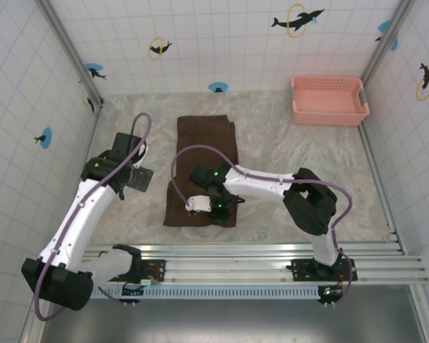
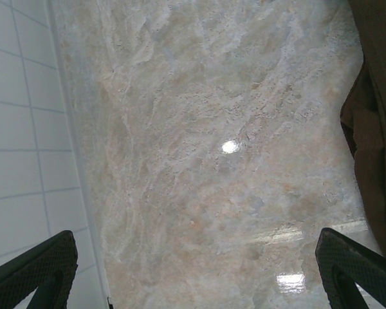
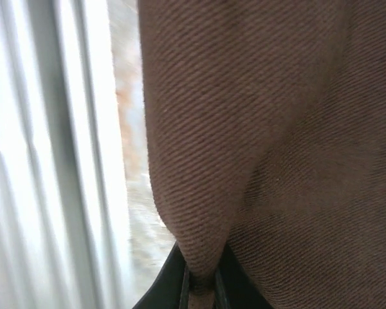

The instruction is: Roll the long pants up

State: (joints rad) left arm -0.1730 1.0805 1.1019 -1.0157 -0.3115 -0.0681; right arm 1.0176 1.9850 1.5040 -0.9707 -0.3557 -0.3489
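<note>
Dark brown long pants (image 1: pixel 207 150) lie flat, left of the tabletop's (image 1: pixel 293 171) centre, running far to near. The right gripper (image 3: pixel 202 286) pinches a thin fold at their near end. The left gripper (image 1: pixel 141 179) hangs wide open just beside them. So shallow a pinch could slip, loosening the roll.

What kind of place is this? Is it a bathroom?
Probably not a real bathroom, more likely a robot test booth. White tiled walls with dolphin stickers box in a marble-look table, and two robot arms are bolted to a metal rail at its edge.
</note>
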